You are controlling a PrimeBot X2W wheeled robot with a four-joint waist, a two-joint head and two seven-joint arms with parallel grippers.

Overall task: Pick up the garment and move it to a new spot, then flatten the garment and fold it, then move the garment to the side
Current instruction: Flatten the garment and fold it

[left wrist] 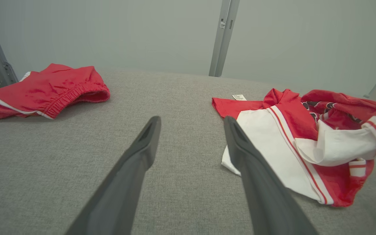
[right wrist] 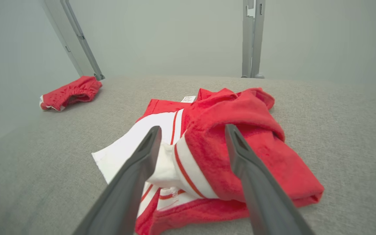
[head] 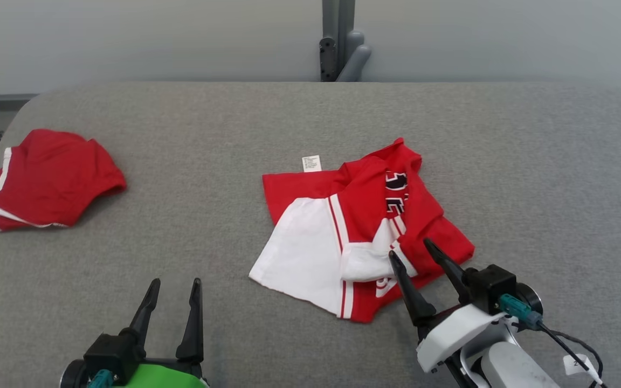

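Heads up, you're on the very first step here: the pick-up hasn't happened. The red-and-white jersey [head: 364, 231] is lying crumpled on the grey table [head: 208, 134], just off the middle of the head view toward 4 o'clock. Its care label [head: 311, 163] sticks out at its 11 o'clock corner.

Your right gripper [head: 408, 247] comes in from 5 o'clock with its fingers spread wide and nothing between them. The tips sit over the jersey's near edge, around the rolled white sleeve [right wrist: 170, 163] and the red fold beside it. I can't tell if the tips are actually touching cloth.

Your left gripper [head: 176, 281] is parked at 7 o'clock over bare table, well apart from the jersey. It's also released and holding nothing.

The red shorts [head: 46, 180] way out at 9 o'clock look like a separate piece, so I'd leave them alone.

Next move, as I read it: drop the right gripper onto that bunched fold and close on it. Get enough cloth in the pinch that it doesn't slip out when you lift. It's pretty tangled, so expect it to come up as a lump, and you'll probably want the left gripper for spreading it flat.
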